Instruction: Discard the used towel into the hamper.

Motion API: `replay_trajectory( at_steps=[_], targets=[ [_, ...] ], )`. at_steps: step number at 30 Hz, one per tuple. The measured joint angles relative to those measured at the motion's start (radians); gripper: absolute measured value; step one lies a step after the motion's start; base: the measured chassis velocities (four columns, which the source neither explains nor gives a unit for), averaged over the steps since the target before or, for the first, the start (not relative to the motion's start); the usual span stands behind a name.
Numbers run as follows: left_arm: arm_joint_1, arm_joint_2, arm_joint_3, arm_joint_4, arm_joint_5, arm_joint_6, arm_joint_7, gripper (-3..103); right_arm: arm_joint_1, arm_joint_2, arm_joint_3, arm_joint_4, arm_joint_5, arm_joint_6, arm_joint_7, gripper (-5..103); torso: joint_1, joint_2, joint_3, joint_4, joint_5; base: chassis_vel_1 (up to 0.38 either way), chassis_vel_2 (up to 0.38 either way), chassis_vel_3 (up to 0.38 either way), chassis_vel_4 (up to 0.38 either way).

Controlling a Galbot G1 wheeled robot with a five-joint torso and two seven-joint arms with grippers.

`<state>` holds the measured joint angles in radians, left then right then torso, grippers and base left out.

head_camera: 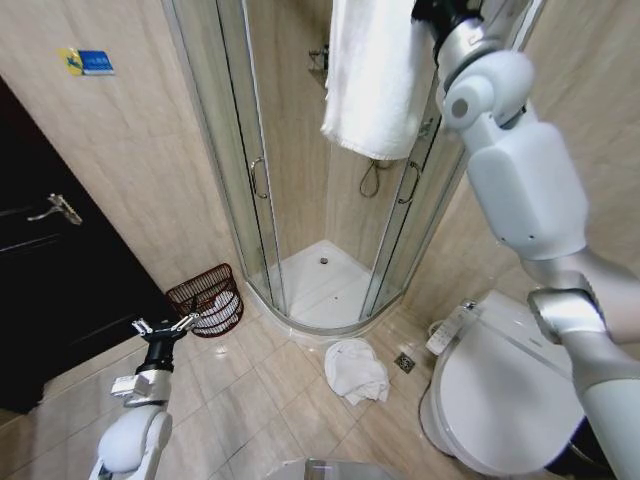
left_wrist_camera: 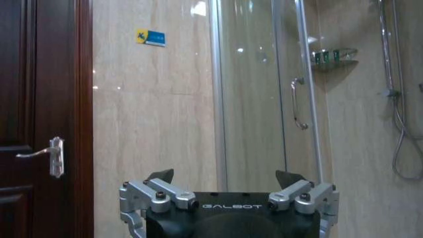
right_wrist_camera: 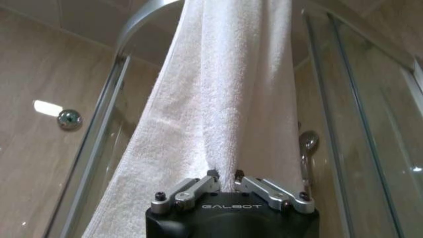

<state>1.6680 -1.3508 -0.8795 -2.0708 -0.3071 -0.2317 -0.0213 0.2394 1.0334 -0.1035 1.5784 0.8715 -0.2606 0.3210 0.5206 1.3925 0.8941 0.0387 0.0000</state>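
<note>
Pinched between the nearly closed fingers of the right tool [right_wrist_camera: 223, 179], a white towel [right_wrist_camera: 218, 99] hangs over the curved top rail of the glass shower enclosure [head_camera: 300, 200], high in the head view. At about door-handle height, the left tool [head_camera: 163, 327] hovers with jaws spread wide and empty, well above the hamper [head_camera: 207, 299], which stands on the tiled floor [head_camera: 250, 400] against the wall near the shower. Another white towel [head_camera: 356, 370] lies crumpled on the floor before the shower.

towel [head_camera: 375, 75]: top cropped by frame edge | hamper [head_camera: 205, 298]: contents partly hidden by wire
</note>
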Motion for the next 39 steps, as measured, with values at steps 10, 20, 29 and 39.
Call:
replay_trajectory(
  at_steps=[10, 20, 29, 39],
  targets=[
    [0.001, 0.0, 0.001, 0.001, 0.006, -0.005, 0.0, 100, -0.203, -0.066, 0.065, 0.13, 0.0, 0.0, 0.008, 5, 0.0, 0.0, 0.0, 0.0001, 0.0001, 0.0, 0.0, 0.0, 0.0],
    [-0.012, -0.001, 0.017, 0.012, 0.029, 0.006, 0.0, 99, -0.519, -0.144, 0.215, 0.297, -0.022, 0.006, -0.007, 5, 0.0, 0.0, 0.0, 0.0001, 0.0, 0.0, 0.0, 0.0, 0.0],
    [-0.01, 0.023, 0.038, 0.015, 0.034, 0.024, 0.0, 99, -0.834, -0.175, 0.363, 0.36, -0.083, 0.02, -0.057, 5, 0.0, 0.0, 0.0, 0.0, 0.0007, 0.0, 0.0, 0.0, 0.0],
    [0.008, 0.031, 0.074, 0.005, 0.044, 0.032, -0.001, 99, -1.197, -0.151, 0.541, 0.467, -0.152, 0.049, -0.087, 5, 0.0, 0.0, 0.0, 0.0001, 0.0005, 0.0, 0.0, 0.0, 0.0]
  ],
)
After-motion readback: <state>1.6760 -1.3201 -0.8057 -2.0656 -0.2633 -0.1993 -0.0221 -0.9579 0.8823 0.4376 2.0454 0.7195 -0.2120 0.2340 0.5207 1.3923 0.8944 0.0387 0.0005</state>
